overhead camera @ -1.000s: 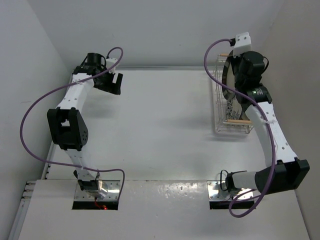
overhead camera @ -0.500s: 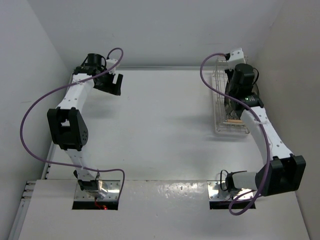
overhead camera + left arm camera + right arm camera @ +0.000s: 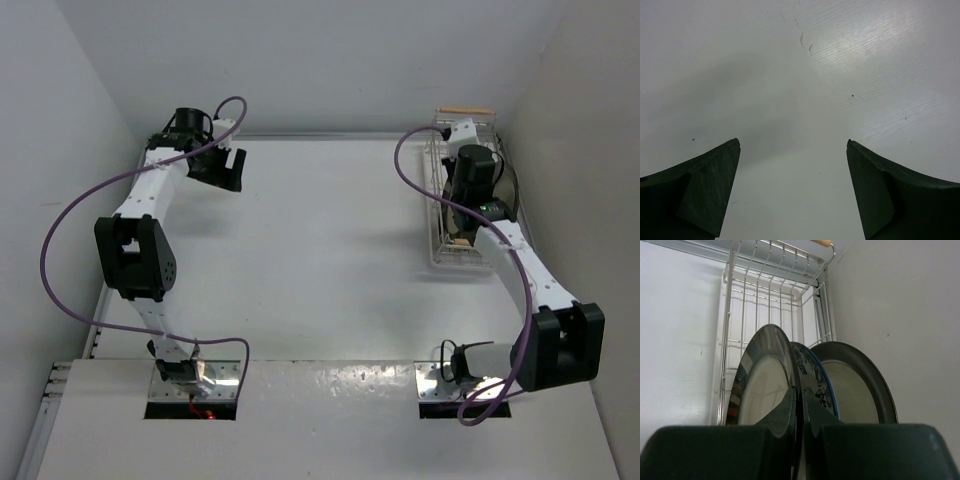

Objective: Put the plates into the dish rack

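In the right wrist view three plates stand on edge in the white wire dish rack (image 3: 765,290). At the left is a glossy dark-rimmed plate (image 3: 760,385) with a cream centre. A blue floral plate (image 3: 815,377) is in the middle and a grey-rimmed plate (image 3: 855,390) at the right. My right gripper (image 3: 800,390) is shut on the rim of the dark-rimmed plate. From above, the right gripper (image 3: 463,205) reaches down into the dish rack (image 3: 436,215) at the far right and hides most of the plates. My left gripper (image 3: 225,172) is open at the far left, with only bare table between its fingers (image 3: 715,180).
The rack sits close to the right wall (image 3: 580,150), with a wooden handle (image 3: 465,110) at its far end. The back wall (image 3: 330,70) runs just beyond both grippers. Purple cables (image 3: 410,150) loop off each arm.
The right arm has drawn in and sunk lower over the rack, uncovering the rack's far wooden handle. The left arm has not moved.
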